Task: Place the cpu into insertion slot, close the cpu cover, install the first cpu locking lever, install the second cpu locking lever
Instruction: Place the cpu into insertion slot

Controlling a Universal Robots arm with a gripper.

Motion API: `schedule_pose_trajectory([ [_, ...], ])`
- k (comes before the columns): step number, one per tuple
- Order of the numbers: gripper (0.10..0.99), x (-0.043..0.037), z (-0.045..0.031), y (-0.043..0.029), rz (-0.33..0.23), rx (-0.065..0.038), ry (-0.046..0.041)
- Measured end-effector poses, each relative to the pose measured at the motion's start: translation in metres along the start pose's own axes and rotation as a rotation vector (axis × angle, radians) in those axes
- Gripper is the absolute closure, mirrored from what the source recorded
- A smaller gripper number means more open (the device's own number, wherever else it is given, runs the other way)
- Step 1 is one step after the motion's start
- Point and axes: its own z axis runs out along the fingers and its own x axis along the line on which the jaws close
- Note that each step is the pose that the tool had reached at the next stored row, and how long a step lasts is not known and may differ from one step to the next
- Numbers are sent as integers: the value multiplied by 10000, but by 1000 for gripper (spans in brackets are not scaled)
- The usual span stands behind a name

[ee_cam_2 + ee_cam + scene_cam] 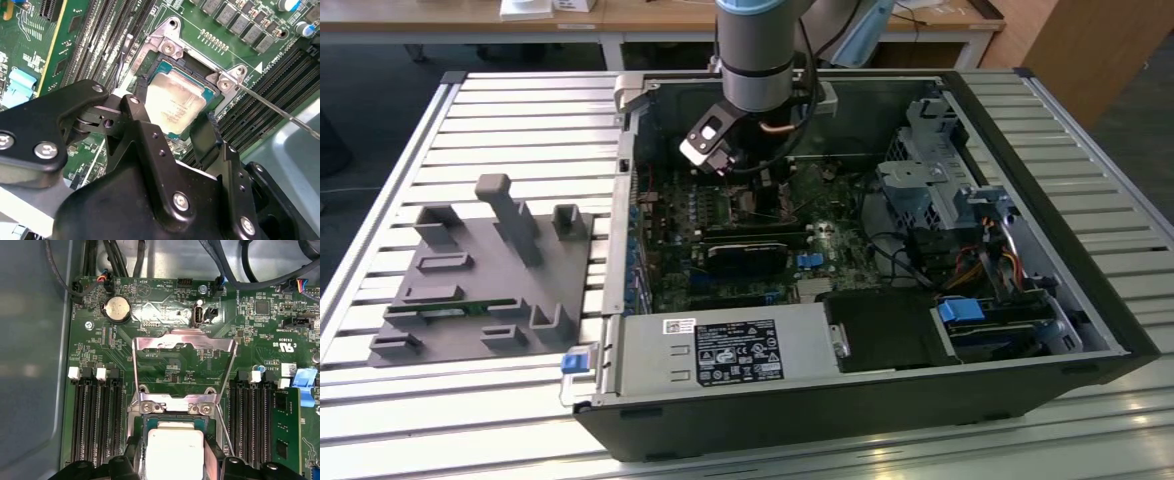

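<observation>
**While the cpu cover (pixel 165 345) stands open, the cpu (pixel 175 102) sits in the insertion slot (pixel 195 67) under the gripper (pixel 170 120)**

As the second wrist view shows it, the cpu is a flat square with a matte silver-grey lid on a teal-green substrate. It lies flat in the insertion slot, a dark square socket with a bright stamped-metal rim and screw heads at the corners. The cpu cover is a thin shiny steel frame with a large window, tipped up on its hinge at the slot's far side. The green motherboard (pixel 250 325) shows through that window. A thin bare-wire lever (pixel 280 111) angles away from the slot's corner over the long black memory slots (pixel 97 415). A round silver coin cell (pixel 116 307) sits farther off on the board.

The gripper is matte black with bolted links and straddles the cpu directly above the slot. It's open and loose around the chip, not clamped on it.

In the exterior view, the grey-and-blue arm (pixel 758 40) comes down from the far side into the open black computer case (pixel 854 420). The case lies on its side on a ribbed aluminium table (pixel 520 120). A silver power supply (pixel 720 350) sits at the case's near edge. A grey plastic fixture (pixel 480 280) with pegs and pockets sits beside the case, on the exterior view's left. Wooden desks (pixel 654 15) and dark floor lie beyond the table's far end.
</observation>
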Motion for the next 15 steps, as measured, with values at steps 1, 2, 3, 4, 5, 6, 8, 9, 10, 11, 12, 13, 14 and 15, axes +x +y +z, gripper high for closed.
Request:
schedule_pose_trajectory([
  [1,475,0,-10,1,1,1,1],
  [2,475,0,-24,2,0,1,0],
  [3,475,0,-41,4,0,1,1],
  [4,475,-1,-56,5,0,1,1],
  [5,475,-1,-65,6,0,1,0],
  [6,475,0,-68,6,0,0,1],
  [8,475,0,-68,6,0,-2,4],
  [9,475,0,-69,7,0,-2,3],
  [10,475,-1,-68,7,0,0,0],
  [11,475,-1,-67,7,0,1,-3],
  [12,475,-1,-65,7,-2,2,-16],
  [13,475,-3,-63,7,-3,1,-26],
  [14,475,-3,-61,7,-5,1,-37],
  [15,475,-3,-57,6,-4,2,-49],
])
